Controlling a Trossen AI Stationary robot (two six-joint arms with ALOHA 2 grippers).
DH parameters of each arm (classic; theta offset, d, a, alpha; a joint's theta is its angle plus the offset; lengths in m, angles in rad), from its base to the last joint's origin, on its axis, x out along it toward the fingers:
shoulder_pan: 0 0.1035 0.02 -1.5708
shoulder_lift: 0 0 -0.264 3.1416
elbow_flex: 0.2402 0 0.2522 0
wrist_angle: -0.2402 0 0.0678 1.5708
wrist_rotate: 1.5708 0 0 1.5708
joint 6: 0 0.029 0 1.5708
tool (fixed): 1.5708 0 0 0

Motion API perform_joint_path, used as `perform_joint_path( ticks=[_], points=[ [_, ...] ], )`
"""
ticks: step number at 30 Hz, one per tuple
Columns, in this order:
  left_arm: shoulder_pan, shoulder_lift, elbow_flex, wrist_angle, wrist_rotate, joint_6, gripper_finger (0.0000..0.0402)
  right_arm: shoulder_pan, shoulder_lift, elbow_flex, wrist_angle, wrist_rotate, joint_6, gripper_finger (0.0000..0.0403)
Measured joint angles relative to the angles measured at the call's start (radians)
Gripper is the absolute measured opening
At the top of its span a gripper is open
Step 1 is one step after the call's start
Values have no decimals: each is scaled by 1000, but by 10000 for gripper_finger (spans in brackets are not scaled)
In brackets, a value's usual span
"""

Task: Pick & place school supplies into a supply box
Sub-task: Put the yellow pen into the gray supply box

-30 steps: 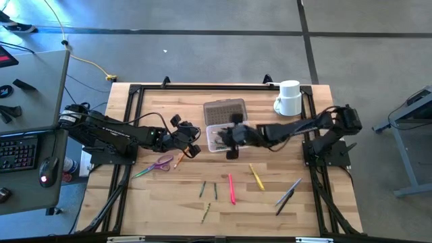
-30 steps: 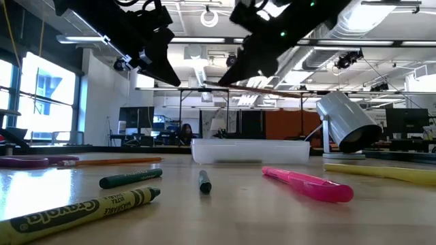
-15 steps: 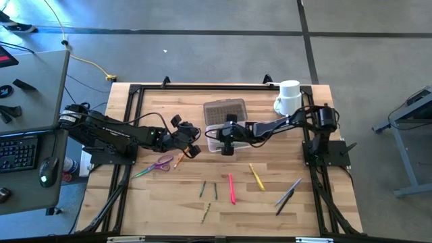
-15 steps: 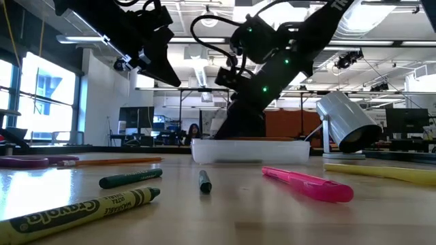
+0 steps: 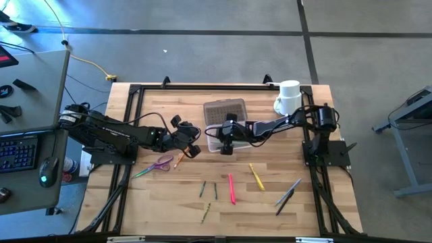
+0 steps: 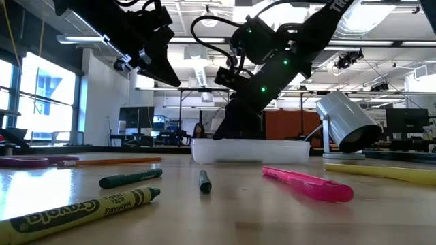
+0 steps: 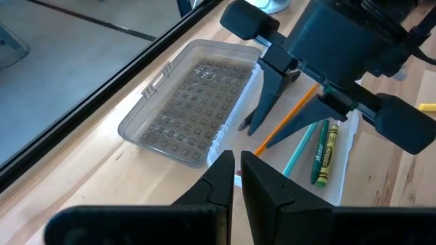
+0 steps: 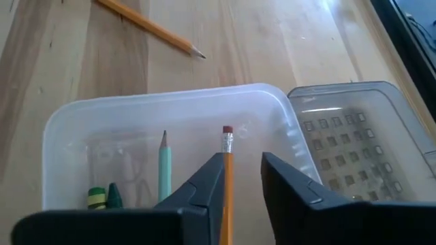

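Right gripper [image 8: 242,178] is down in the supply box [image 8: 136,129], its fingers parted with an orange pencil [image 8: 227,170] resting against one. Light, stiff, slick: pinch mid-shaft. Left gripper [image 7: 237,178], fingers nearly together, hovers left of the box.

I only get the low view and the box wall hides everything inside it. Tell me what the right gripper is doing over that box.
Observer: The right gripper is down in the open supply box, with an orange pencil lying against one finger, eraser end forward.
Operator: Report what is already in the box.
Observer: A teal pencil and a green crayon lie on its floor.
Operator: Give me the lid.
Observer: The dotted lid is folded flat open beside the tray.
Operator: Now the left gripper.
Observer: The left gripper hangs shut and empty beside the box.
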Motion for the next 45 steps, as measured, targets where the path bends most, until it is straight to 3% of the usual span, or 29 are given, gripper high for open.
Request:
perform_joint_path(
  ticks=[6, 13, 21, 25, 28, 32, 37, 40, 45],
  points=[
    [0, 0, 0, 0, 6, 0, 62, 0, 0, 0, 2, -6, 30, 103],
    [0, 1, 0, 0, 12, -5, 62, 10, 0, 0, 95, -133, -8, 105],
    [0, 1, 0, 0, 54, -60, 62, 59, 0, 2, 117, -120, -60, 108],
    [0, 1, 0, -4, 54, -60, 62, 137, -26, 84, -45, -116, -118, 105],
    [0, 1, 0, -3, 54, -60, 62, 207, -58, 189, -263, -30, -122, 101],
    [0, 1, 0, -4, 56, -60, 62, 279, -77, 335, -624, 83, 114, 99],
    [0, 1, 0, -4, 85, -60, 62, 343, -89, 431, -914, 113, 545, 99],
    [0, 1, 0, -5, 85, -60, 62, 368, -86, 412, -1012, 85, 736, 99],
    [0, 1, 0, 2, 70, -60, 62, 384, -86, 330, -1158, -52, 1007, 99]
  ],
)
